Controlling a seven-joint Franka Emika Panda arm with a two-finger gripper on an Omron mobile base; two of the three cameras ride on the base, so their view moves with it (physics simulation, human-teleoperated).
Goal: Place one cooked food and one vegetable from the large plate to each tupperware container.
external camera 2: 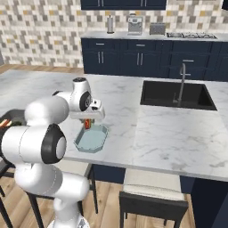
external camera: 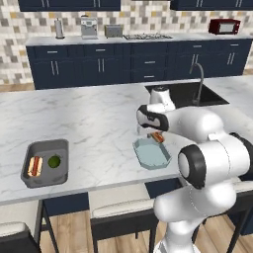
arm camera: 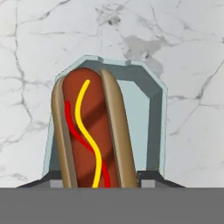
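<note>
Two trays, two hot dogs, one hand

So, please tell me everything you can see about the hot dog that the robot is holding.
The hot dog is a reddish-brown sausage in a tan bun, with wavy yellow and red sauce lines along its top. It looks glossy and whole. The gripper is shut on its near end, holding it above the pale teal container, not yet resting inside.
</note>
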